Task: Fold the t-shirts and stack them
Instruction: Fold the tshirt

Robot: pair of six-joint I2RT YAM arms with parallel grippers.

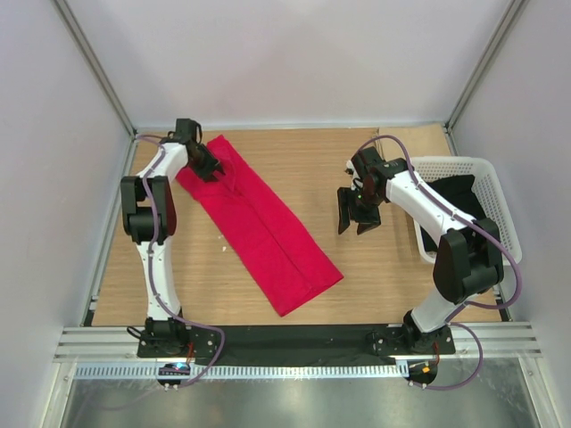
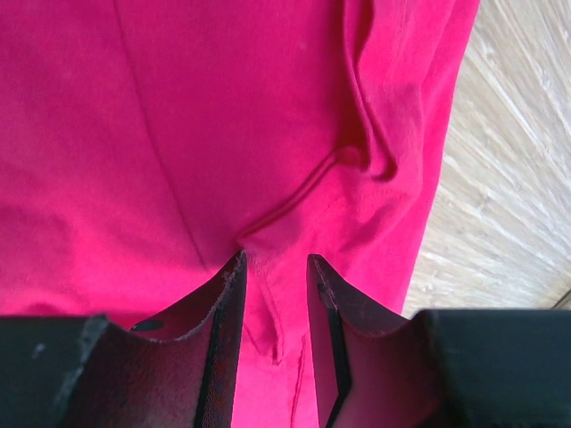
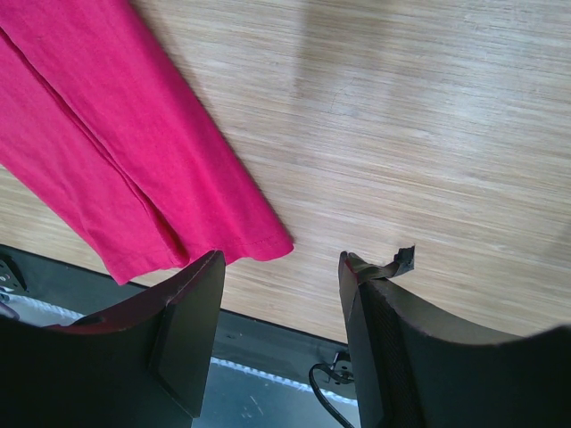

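Observation:
One crimson red t-shirt (image 1: pixel 268 232) lies on the wooden table, folded into a long narrow strip running diagonally from far left to near centre. My left gripper (image 1: pixel 212 169) is down at the strip's far end. In the left wrist view its jaws (image 2: pixel 275 259) stand partly open on either side of a raised fold of the red cloth (image 2: pixel 178 134), not visibly clamped on it. My right gripper (image 1: pixel 352 227) hangs open and empty above bare wood, right of the shirt. The right wrist view shows it (image 3: pixel 281 259) beyond the strip's near corner (image 3: pixel 107 160).
A white lattice basket (image 1: pixel 486 169) stands at the right edge with dark cloth (image 1: pixel 455 201) inside. A black strip (image 1: pixel 294 339) runs along the table's near edge. Grey walls enclose the far and side edges.

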